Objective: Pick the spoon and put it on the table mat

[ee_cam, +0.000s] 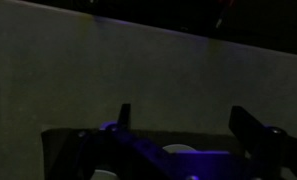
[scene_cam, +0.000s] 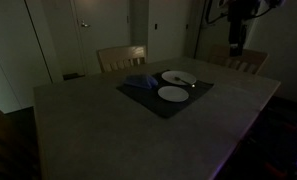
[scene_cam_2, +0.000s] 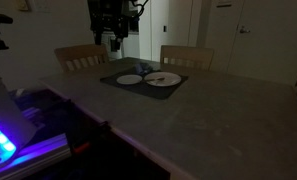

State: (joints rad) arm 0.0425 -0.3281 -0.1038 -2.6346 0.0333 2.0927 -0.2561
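Note:
A dark table mat [scene_cam: 153, 103] [scene_cam_2: 113, 80] lies in the middle of the table in both exterior views, with two white plates on it [scene_cam: 173, 94] [scene_cam: 178, 76]. A thin spoon [scene_cam_2: 158, 79] seems to lie across the larger plate [scene_cam_2: 166, 80]; it is too dim to be sure. My gripper [scene_cam: 235, 48] [scene_cam_2: 115, 42] hangs high above the table, beside the mat, apart from everything. In the wrist view its fingers [ee_cam: 186, 120] are spread wide and empty, with the mat's edge [ee_cam: 63, 145] and a bit of plate [ee_cam: 178, 150] below.
The room is very dark. A blue cloth [scene_cam: 138, 82] lies on the mat beside the plates. Wooden chairs [scene_cam: 121, 57] [scene_cam_2: 185, 56] stand at the table's far sides. A lit blue device [scene_cam_2: 3, 140] sits near one table edge.

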